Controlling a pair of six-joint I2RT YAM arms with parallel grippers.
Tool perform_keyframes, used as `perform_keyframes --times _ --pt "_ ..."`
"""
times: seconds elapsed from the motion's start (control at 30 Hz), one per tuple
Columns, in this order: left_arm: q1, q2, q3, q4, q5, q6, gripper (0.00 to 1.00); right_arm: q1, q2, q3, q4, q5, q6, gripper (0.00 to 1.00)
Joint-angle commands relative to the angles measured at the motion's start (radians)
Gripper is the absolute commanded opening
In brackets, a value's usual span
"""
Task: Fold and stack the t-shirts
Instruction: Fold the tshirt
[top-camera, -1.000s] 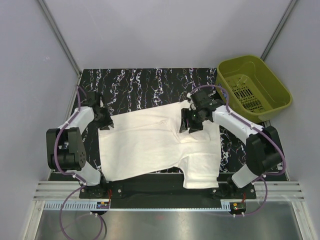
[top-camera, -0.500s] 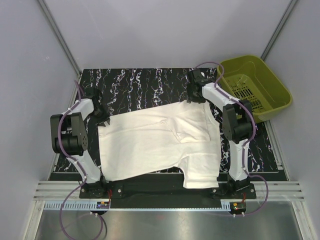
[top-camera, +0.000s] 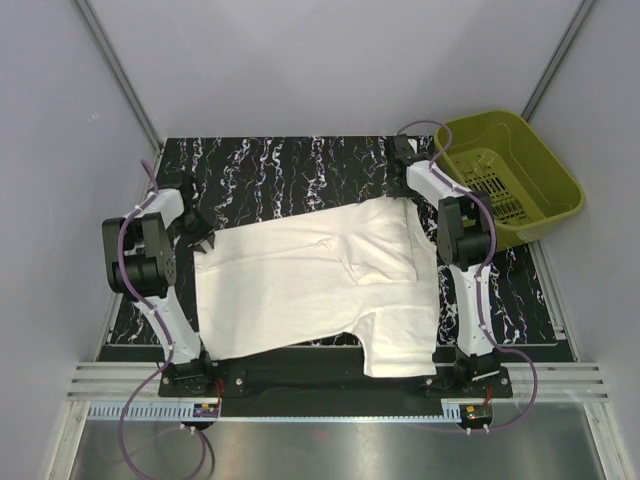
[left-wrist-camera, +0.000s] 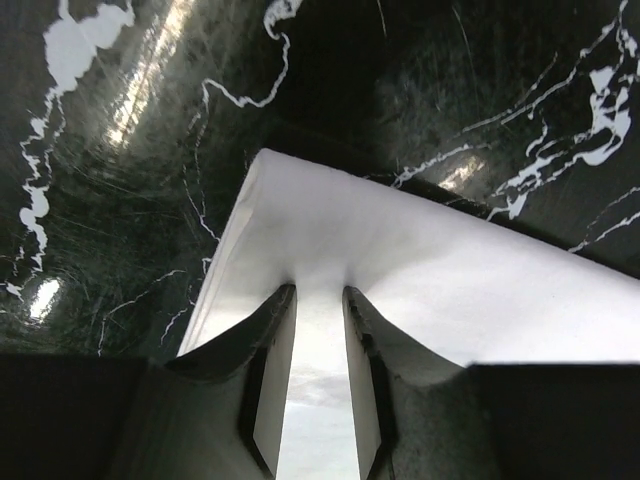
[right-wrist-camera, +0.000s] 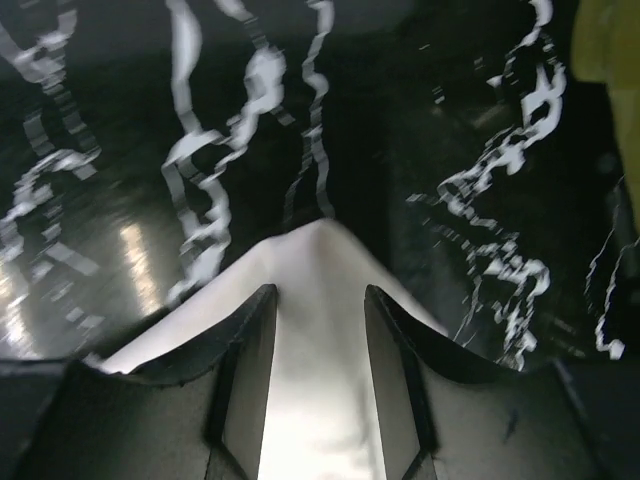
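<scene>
I see the black marbled surface (top-camera: 280, 165) carrying one white t-shirt (top-camera: 300, 280) spread flat across its middle. An olive basket (top-camera: 505, 170) sits at the far right corner. My left claw (left-wrist-camera: 320, 325) is part open on the shirt's left corner, with cloth filling the narrow gap between its fingers. My right claw (right-wrist-camera: 320, 335) is part open over the far right corner the same way, though that wrist view is blurred. From above, both claw tips are in view.
</scene>
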Motion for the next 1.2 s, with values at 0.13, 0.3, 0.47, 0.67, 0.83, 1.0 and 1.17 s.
perform_keyframes --times 0.13,0.3,0.47,0.67,0.83,1.0,1.17 --pt "0.078 0.095 0.066 -0.011 -0.026 -0.01 0.34 -0.038 0.138 0.18 -0.081 -0.033 -0.026 0.47" --pt "0.124 0.151 0.158 -0.039 -0.009 0.013 0.34 -0.036 0.27 0.454 -0.186 -0.04 -0.013 0.46" --pt "0.148 0.243 0.318 -0.077 0.011 0.058 0.34 -0.036 0.401 0.677 -0.188 -0.076 0.01 0.46" --pt "0.148 0.308 0.444 -0.054 0.083 0.081 0.37 -0.035 0.419 0.714 -0.016 -0.115 -0.021 0.46" --pt "0.15 0.261 0.479 -0.026 0.069 0.11 0.51 -0.033 0.436 0.766 0.057 -0.116 -0.096 0.47" --pt "0.142 0.094 0.433 -0.014 0.04 0.119 0.59 -0.036 0.386 0.811 0.083 -0.086 -0.153 0.51" --pt "0.081 -0.057 0.317 0.003 0.041 0.091 0.62 -0.03 0.24 0.776 0.041 -0.072 -0.147 0.57"
